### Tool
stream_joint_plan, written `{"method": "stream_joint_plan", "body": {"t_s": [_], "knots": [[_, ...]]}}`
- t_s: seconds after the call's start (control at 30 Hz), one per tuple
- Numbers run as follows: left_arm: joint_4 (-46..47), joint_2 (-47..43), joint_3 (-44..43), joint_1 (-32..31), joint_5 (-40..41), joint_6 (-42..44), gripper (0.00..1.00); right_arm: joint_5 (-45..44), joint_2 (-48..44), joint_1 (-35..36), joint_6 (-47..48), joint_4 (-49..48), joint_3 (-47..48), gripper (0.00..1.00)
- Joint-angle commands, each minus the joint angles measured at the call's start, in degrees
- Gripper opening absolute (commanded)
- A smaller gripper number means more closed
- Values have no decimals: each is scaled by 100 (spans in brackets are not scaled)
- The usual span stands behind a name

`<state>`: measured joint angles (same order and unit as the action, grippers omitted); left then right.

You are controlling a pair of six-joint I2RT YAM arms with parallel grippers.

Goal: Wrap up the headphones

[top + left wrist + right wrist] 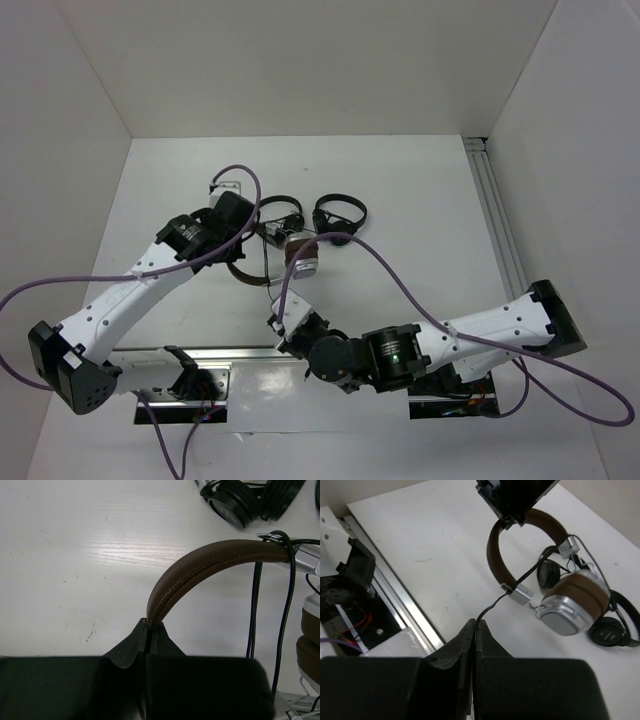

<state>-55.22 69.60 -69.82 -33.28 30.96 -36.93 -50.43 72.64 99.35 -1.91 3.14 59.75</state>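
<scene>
The headphones, with a brown headband and silver earcups with brown pads, hang in the air over mid table. My left gripper is shut on the headband's edge; it also shows in the top view and at the top of the right wrist view. My right gripper is shut on the thin black cable, which runs taut up to the silver slider on the headband. In the top view it sits in front of the headphones. More cable hangs across the headband.
Two small all-black headphones lie just behind the brown pair, also in the left wrist view. An aluminium rail runs along the right side. Another rail lies at the near edge by the arm bases.
</scene>
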Motion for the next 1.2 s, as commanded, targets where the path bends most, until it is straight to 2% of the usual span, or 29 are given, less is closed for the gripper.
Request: {"method": "stream_joint_plan", "body": {"t_s": [0.0,0.13,0.37,0.53,0.7,0.93,1.17], "knots": [[495,-35,-5,-336,-55,283,0,-440,-4,67,358,538,511,3],[495,-35,-5,-600,-651,800,0,-922,-4,15,700,951,696,3],[495,-35,171,-1303,-925,1197,0,-1416,338,-153,1166,1540,960,3],[548,-157,285,-1646,-1443,1389,0,-1566,207,-731,1281,1884,855,3],[548,-350,346,-1831,-1733,1452,0,-479,-390,-1470,1228,1559,373,3],[600,-553,399,-2165,-1971,1566,0,445,-497,-2648,1281,1321,143,4],[495,-553,399,-2411,-1866,1566,0,1071,-663,-3395,1281,1119,90,16]]}}
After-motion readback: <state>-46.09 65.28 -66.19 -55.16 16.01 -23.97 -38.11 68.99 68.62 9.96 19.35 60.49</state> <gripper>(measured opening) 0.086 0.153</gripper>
